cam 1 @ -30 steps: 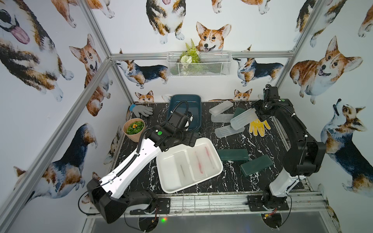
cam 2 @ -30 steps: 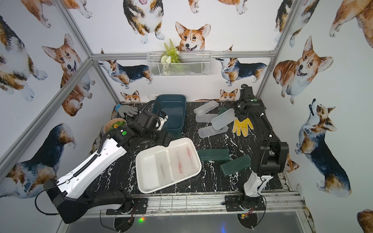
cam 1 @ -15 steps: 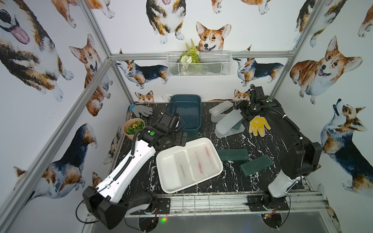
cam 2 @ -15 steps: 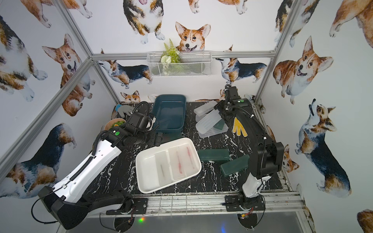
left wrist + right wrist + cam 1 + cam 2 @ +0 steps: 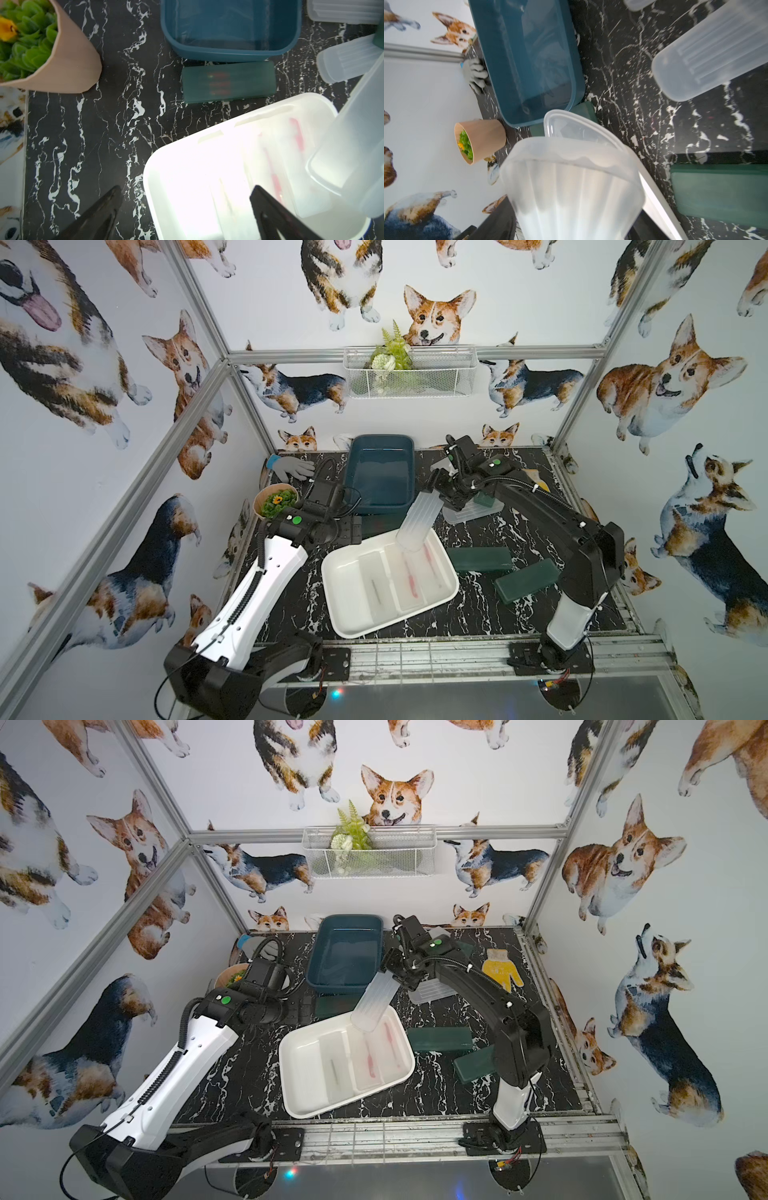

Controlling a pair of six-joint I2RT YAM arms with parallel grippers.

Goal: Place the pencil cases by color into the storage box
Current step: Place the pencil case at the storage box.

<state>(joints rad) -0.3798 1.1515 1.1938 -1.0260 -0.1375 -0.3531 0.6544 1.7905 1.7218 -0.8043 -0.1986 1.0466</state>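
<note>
1. A frosted pencil case (image 5: 417, 522) (image 5: 374, 1004) is held tilted. Its far, upper end is clamped in the right hand (image 5: 442, 494), and its near, lower end hangs over the far right part of the white box (image 5: 332, 572). Whether that end touches anything below cannot be told.
2. Inside the white box, other frosted cases (image 5: 405, 578) are laid flat, side by side.
3. The blue box (image 5: 380, 472) is set just beyond the white box, at the far middle of the surface (image 5: 478, 614).
4. A dark green case (image 5: 228, 82) is laid flat between the two boxes, just beside the near wall of the blue box.
5. A second green case (image 5: 482, 559) is found just right of the white box. A third green case (image 5: 525, 581) is placed nearer and further right, with one end hidden by the right arm.
6. Loose frosted cases (image 5: 469, 512) are seen on the surface at the far right, partly covered by the right arm.
7. The left hand (image 5: 187, 197) is held with its fingers wide apart and nothing between them. One finger is over the surface and one over the left part of the white box.
8. A plant pot (image 5: 276, 502) and a grey glove (image 5: 291, 467) are seen at the far left, and a yellow glove (image 5: 500, 969) at the far right.
</note>
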